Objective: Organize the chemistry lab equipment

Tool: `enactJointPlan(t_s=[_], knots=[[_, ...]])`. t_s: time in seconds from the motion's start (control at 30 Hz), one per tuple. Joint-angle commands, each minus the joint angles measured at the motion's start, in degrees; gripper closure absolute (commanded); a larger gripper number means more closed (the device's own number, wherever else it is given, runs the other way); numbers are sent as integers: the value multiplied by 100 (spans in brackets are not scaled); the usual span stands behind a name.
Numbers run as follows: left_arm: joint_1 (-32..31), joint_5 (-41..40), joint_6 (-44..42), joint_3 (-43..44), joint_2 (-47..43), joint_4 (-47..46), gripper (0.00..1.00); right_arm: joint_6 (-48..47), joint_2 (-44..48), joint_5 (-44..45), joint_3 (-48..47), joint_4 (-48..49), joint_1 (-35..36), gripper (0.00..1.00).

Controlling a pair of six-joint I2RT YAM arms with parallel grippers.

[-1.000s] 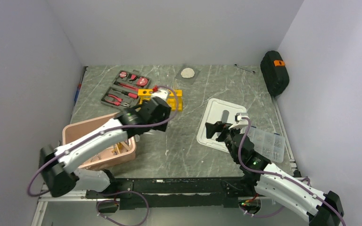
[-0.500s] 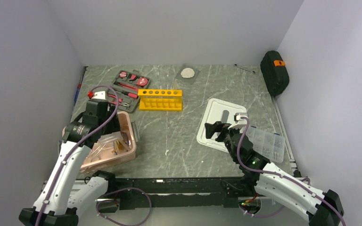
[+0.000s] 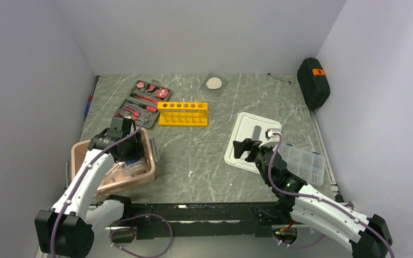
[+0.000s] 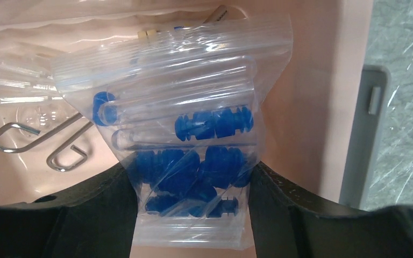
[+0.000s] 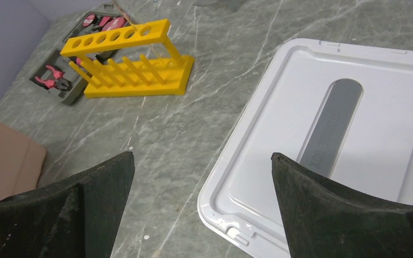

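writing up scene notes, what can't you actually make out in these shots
Grip on the bag: left wrist view, it sits between the left claw's fingers, but whether they pinch it is unclear.
How many tubes: left wrist view, they overlap inside it.
The pink bin's other contents: top view, the left arm covers them.
The parts box's contents: top view, too small.
The lid's lettering: right wrist view, partly hidden by the right claw's finger.
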State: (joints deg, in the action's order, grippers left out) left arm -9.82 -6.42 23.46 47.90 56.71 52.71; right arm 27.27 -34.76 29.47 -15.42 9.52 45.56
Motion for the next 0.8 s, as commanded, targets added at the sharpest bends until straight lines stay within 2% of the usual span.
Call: enactJointPlan(t_s=[0.0,0.13,0.4,0.6,0.77], knots=[[24,-5,36,-53,153,-496,44,10,-43,6,-77,280,-11,0],[24,42,5,-120,339,-611,38,-2,-73,15,-82,288,-6,0],[24,-107,-52,-57,342,-529,19,-19,-55,28,-83,279,-9,0],[24,-188,-78,96,231,-370,13,5,-121,16,-88,292,-11,0],[16,-442,-83,448,-101,-28,13,24,-172,-29,-100,353,-9,0]])
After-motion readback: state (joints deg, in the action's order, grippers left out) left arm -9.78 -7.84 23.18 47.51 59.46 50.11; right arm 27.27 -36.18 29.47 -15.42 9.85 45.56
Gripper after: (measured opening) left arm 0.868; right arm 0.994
